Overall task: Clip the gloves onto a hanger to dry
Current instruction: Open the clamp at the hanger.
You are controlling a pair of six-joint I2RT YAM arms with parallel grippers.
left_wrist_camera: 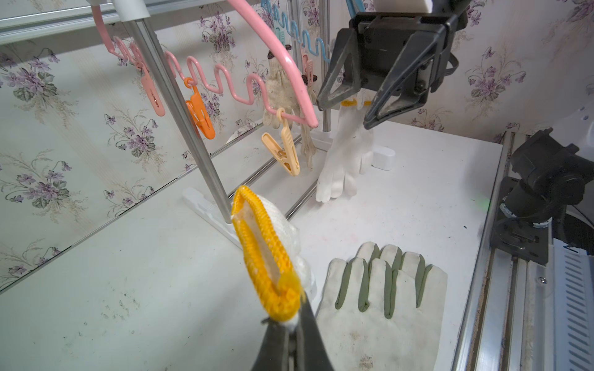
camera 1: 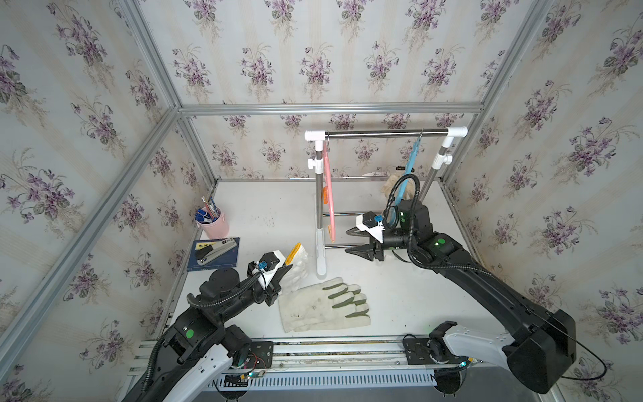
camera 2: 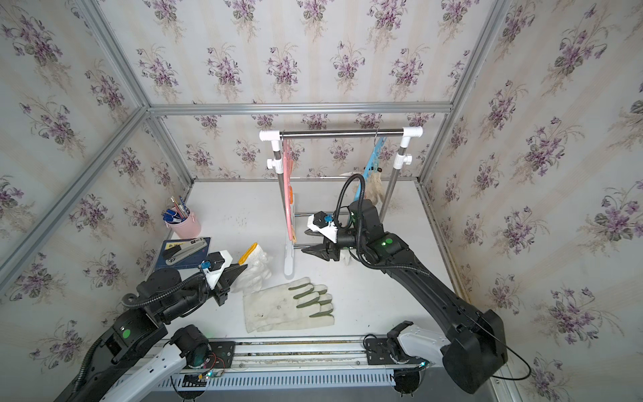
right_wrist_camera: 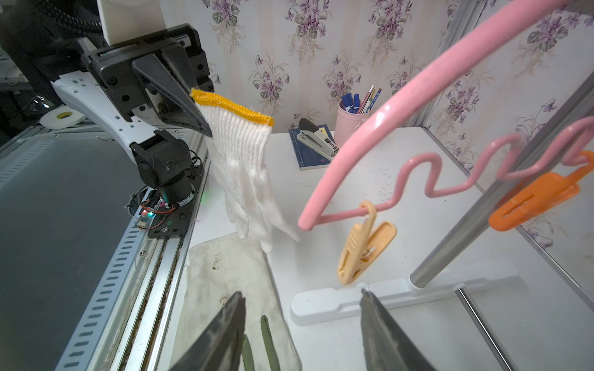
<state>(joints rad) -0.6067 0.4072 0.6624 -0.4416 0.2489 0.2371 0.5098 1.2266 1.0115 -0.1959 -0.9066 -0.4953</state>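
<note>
My left gripper [camera 1: 288, 266] [left_wrist_camera: 291, 321] is shut on the yellow cuff of a white knitted glove [camera 1: 297, 259] [left_wrist_camera: 263, 257] [right_wrist_camera: 244, 160], which hangs lifted with its fingers down. A canvas glove [camera 1: 323, 306] [left_wrist_camera: 379, 308] with grey-green patches lies flat in front. My right gripper [camera 1: 348, 241] [right_wrist_camera: 302, 293] is open and empty, near the pink hanger [camera 1: 327, 188] [right_wrist_camera: 401, 106] and its beige clip [right_wrist_camera: 363, 244]. A dirty beige glove [camera 2: 375, 186] [left_wrist_camera: 279, 93] hangs on the blue hanger [camera 1: 412, 163]. Another white glove [left_wrist_camera: 347, 160] stands cuff-up behind the right gripper; its support is hidden.
The rack [camera 1: 382, 132] stands at the back with its white foot [camera 1: 320, 257] between the grippers. An orange clip [left_wrist_camera: 199, 112] hangs on the pink hanger. A pink pen cup [camera 1: 214, 224] and a stapler on a blue notebook [camera 1: 214, 252] sit far left.
</note>
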